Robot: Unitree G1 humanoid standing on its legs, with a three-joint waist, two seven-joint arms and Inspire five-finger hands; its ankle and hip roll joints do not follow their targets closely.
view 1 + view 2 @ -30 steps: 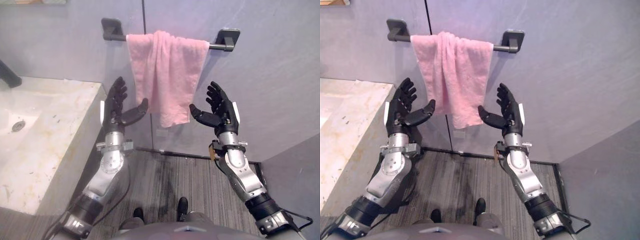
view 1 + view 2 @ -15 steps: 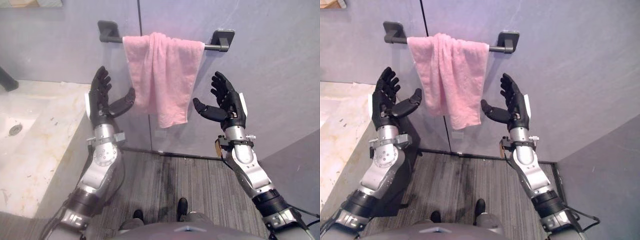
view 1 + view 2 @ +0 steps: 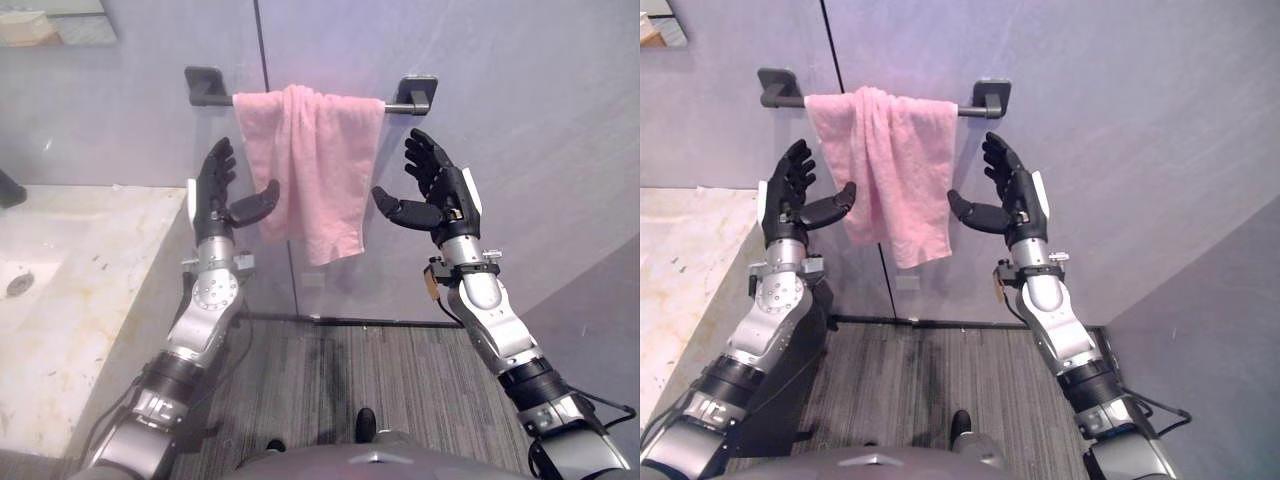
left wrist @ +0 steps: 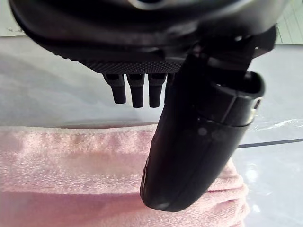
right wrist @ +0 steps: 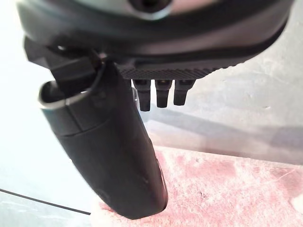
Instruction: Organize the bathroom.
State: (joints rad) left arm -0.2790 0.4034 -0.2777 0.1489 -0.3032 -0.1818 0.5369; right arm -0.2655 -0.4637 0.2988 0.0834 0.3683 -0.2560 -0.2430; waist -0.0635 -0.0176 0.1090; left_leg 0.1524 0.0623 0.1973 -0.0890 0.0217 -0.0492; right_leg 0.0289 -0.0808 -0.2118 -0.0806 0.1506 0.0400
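A pink towel (image 3: 312, 170) hangs bunched over a dark towel bar (image 3: 400, 104) fixed to the grey wall. My left hand (image 3: 214, 195) is raised just left of the towel, open, its thumb reaching toward the towel's left edge without holding it. My right hand (image 3: 437, 192) is raised just right of the towel, open, thumb pointing at its right edge. In the left wrist view the pink towel (image 4: 71, 165) lies past the thumb. In the right wrist view the towel (image 5: 222, 189) shows beyond the thumb (image 5: 118, 156).
A pale stone sink counter (image 3: 70, 290) stands at the left, close to my left arm. The grey wall (image 3: 540, 150) is right behind the towel. Dark striped flooring (image 3: 340, 370) lies below. A second grey wall (image 3: 600, 330) closes in at the lower right.
Both hands have risen. The whole scene has shifted left and down in the head views as the camera moved.
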